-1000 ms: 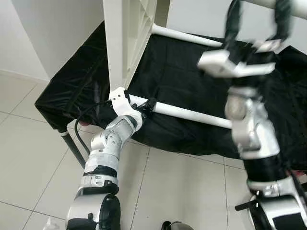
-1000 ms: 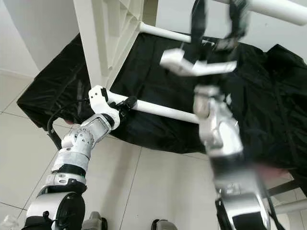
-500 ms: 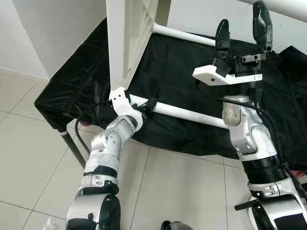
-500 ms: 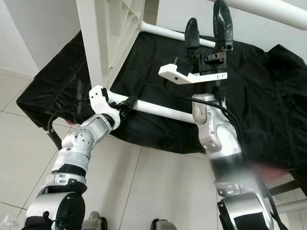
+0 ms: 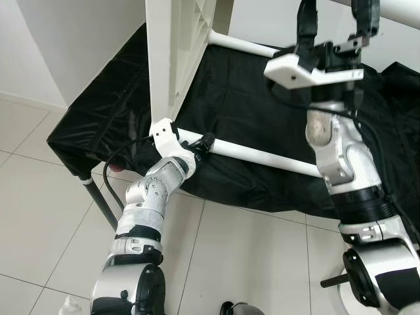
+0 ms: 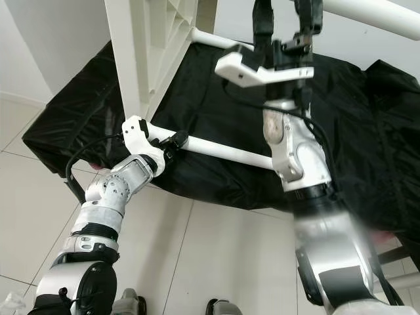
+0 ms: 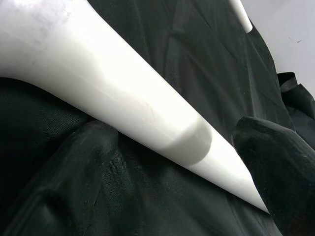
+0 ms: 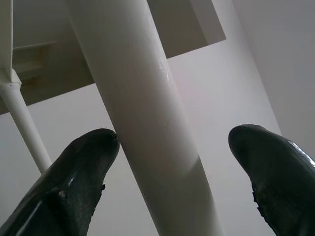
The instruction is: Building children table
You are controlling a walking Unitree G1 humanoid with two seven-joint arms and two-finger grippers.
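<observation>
The white children's table lies on its side on a black-draped surface [image 5: 98, 111], its top [image 5: 172, 59] standing upright. My left gripper [image 5: 204, 141] sits at the lower white leg [image 5: 262, 156]; the left wrist view has that leg [image 7: 147, 113] running between the open fingers [image 7: 83, 162]. My right gripper [image 5: 336, 13] is raised high at the upper leg [image 5: 400, 10]. In the right wrist view this leg [image 8: 142, 123] stands between the spread fingers [image 8: 74, 172], close to one and apart from the other. A third leg [image 5: 243, 44] reaches back along the cloth.
The black cloth hangs over a low stand with a dark metal leg [image 5: 98, 200] at the front left. Pale floor tiles [image 5: 249, 262] stretch in front, and a white wall [image 5: 72, 39] rises behind on the left.
My right arm has shifted a little, carrying its open gripper over to the upper leg. The left arm and the table have stayed put.
</observation>
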